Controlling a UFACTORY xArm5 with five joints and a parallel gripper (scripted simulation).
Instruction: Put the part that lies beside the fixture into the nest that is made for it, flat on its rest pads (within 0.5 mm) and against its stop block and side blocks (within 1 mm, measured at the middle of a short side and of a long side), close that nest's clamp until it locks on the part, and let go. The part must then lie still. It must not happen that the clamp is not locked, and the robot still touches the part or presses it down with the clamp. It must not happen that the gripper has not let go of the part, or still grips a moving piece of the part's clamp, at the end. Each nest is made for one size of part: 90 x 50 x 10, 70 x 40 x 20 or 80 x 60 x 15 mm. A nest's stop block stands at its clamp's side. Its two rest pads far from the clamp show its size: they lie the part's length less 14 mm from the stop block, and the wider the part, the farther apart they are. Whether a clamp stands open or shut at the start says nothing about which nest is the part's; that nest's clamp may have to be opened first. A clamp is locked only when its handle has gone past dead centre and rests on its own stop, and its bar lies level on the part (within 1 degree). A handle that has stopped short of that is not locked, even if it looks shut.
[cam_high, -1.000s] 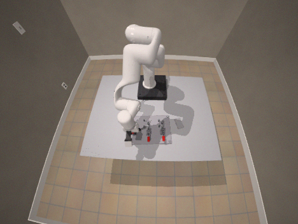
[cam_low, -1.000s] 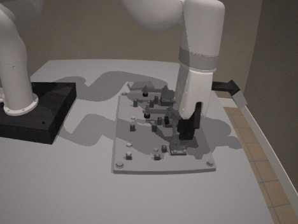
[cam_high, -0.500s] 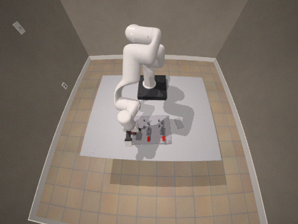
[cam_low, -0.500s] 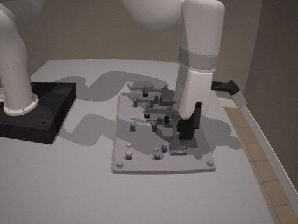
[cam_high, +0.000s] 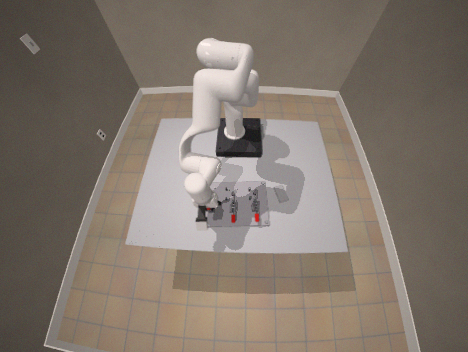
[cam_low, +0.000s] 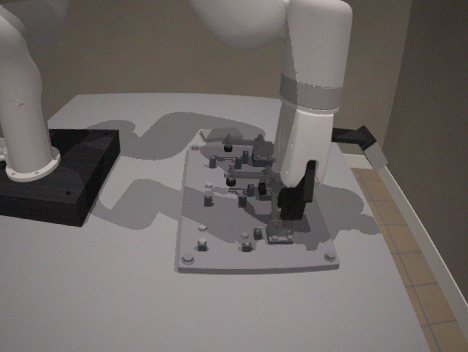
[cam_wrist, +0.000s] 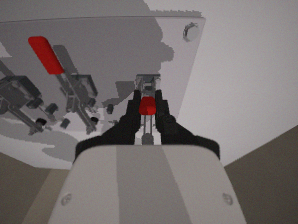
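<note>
The grey fixture plate carries three nests side by side, each with a toggle clamp. My gripper stands over the nest at the plate's end and is shut on that clamp's red handle, which shows between the black fingers in the wrist view. The clamp's base sits just below the fingers. This nest, with its rest pads, holds nothing. The part, a small grey block, lies flat on the mat beside the far end of the fixture, apart from the gripper.
The other two clamps show red handles; one shows in the wrist view. The arm's black base stands behind the fixture. A dark object is fixed to the arm's wrist.
</note>
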